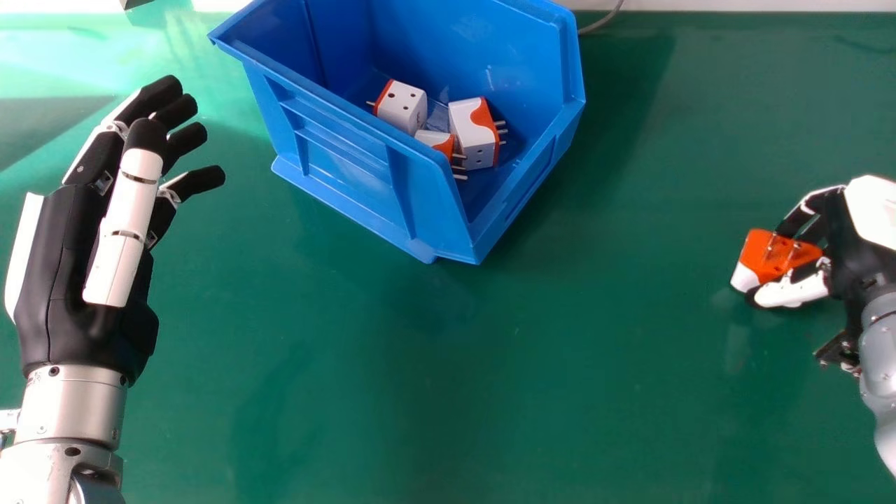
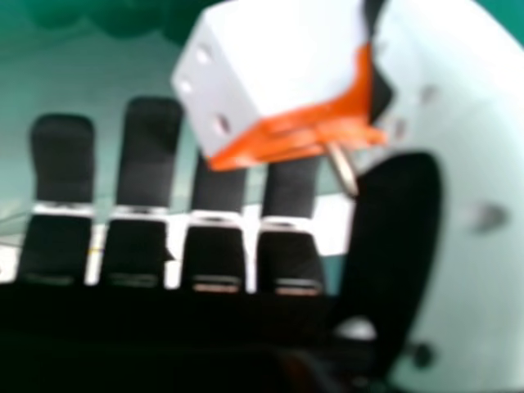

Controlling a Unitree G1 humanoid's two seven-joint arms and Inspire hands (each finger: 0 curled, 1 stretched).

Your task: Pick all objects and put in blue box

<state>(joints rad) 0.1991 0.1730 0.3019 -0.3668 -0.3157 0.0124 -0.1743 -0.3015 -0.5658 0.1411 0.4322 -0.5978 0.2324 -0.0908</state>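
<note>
While the right forearm point(image 1: 880, 357) enters from the right side, the right hand point(image 1: 843, 234) is directed left, grasping a white-and-orange plug adapter point(image 1: 759, 255) between its fingers and thumb, low at the table point(image 1: 448, 378). The pinned orange face is turned up. Well apart to the left, the blue box point(image 1: 336, 147) sits near the table's far edge, one corner toward the robot, containing three more adapters point(image 1: 402, 105) on its floor. Left of the box, the left hand point(image 1: 52, 273) is released, fingers extended obliquely toward the far edge.
</note>
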